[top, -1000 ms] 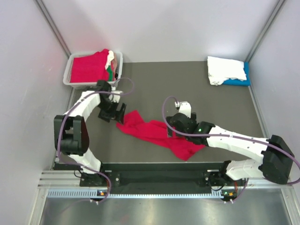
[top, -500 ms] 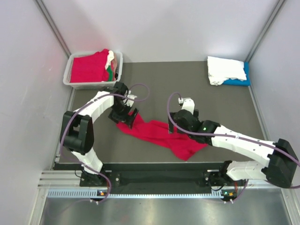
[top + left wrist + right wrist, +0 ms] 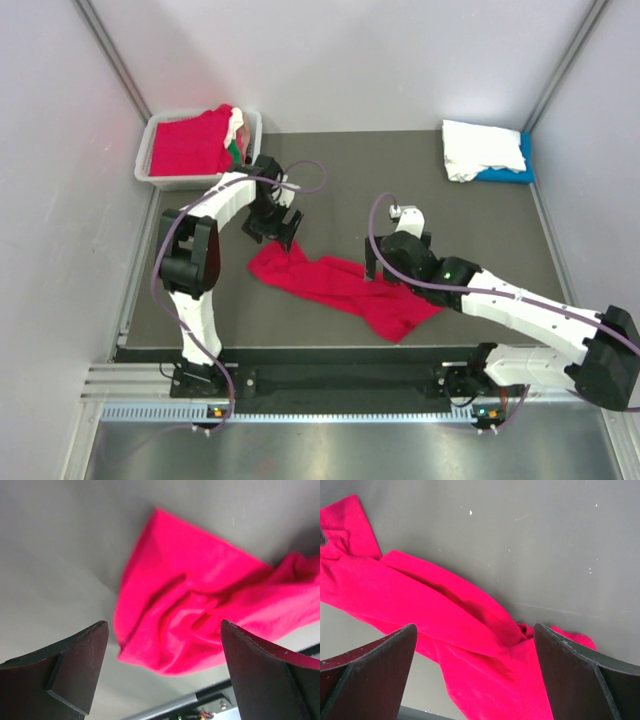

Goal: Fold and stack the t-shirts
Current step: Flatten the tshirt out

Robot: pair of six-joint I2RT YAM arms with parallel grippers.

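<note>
Now the left gripper (image 3: 278,232) is joining the right gripper (image 3: 383,272), both released, above the crumpled red cloth t-shirt (image 3: 340,285) for flattening.

We find one t-shirt (image 3: 340,285) central on the desk (image 3: 400,180), a tub (image 3: 190,183) of shirts (image 3: 190,145) at ten o'clock, folded t-shirts (image 3: 485,150) at two o'clock.

One red t-shirt (image 3: 340,288) is laid unfolded on the dark table (image 3: 350,180) — crumpled into a long diagonal strip, running from left of centre toward the near right. Deep creases are seen along it; the left end lies flatter, with a squared corner. More red cloth (image 3: 185,148) is heaped in the tub (image 3: 195,182) at far left. At far right, a white shirt (image 3: 483,148) is stacked, folded, on a blue shirt (image 3: 505,176).
</note>
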